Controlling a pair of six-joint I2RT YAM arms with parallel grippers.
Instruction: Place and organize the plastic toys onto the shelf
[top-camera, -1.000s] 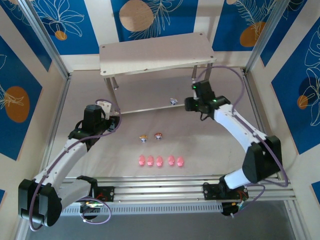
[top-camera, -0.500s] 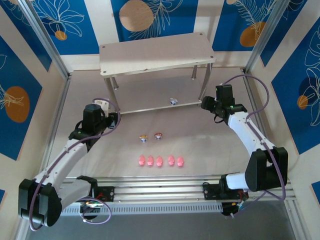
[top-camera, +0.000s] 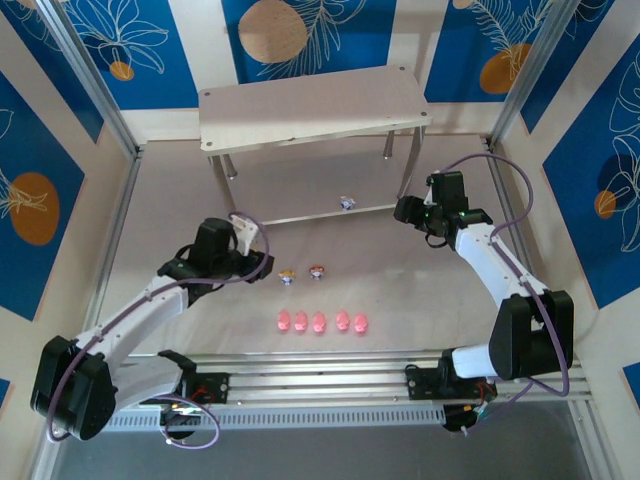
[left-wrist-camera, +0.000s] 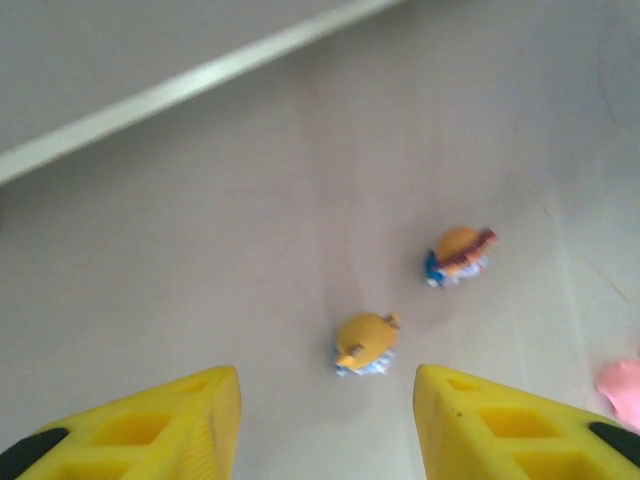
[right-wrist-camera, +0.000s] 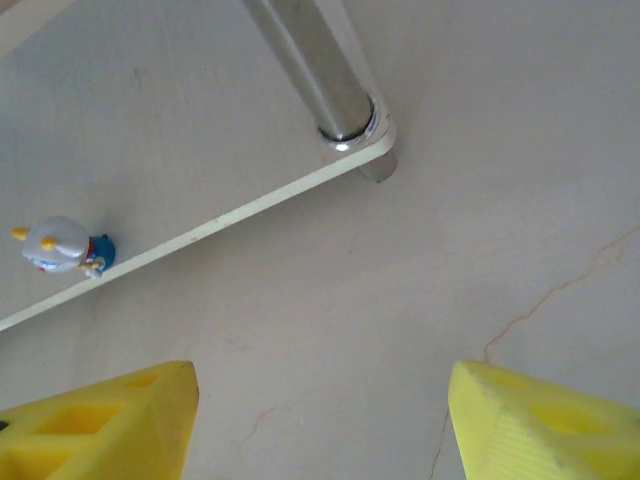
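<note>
We had our left gripper (left-wrist-camera: 327, 405) hanging low over the table (top-camera: 430, 290), its yellow fingers (left-wrist-camera: 150, 430) spread wide and holding nothing. Just ahead of the gap lay the orange-topped figure, with the brown-topped figure near it and a little further off. The five pink pigs (top-camera: 319, 322) lay in a row nearer our bases, apart from both figures. Our right gripper (right-wrist-camera: 320, 400) was spread as well and empty, hovering just beside the front right leg (right-wrist-camera: 322, 75) of the shelf (top-camera: 310, 105). The blue figure (right-wrist-camera: 62, 247) sat on the lower board (right-wrist-camera: 180, 130), right at its front edge. The top board (top-camera: 300, 120) carried no toys that we could see.

We judged the next pick to be the risky part. The orange-topped figure was small and rounded, and it did not sit midway between the fingers. If we closed from there, one finger would likely reach it first and shove it aside, or the toy would squirt out of the pinch. A sideways shove could carry it into the brown-topped figure or scatter the pink pigs. On the other side, a careless swing of the right gripper could strike the leg and jolt the shelf. The blue figure, so close to the edge, might then drop to the table.
</note>
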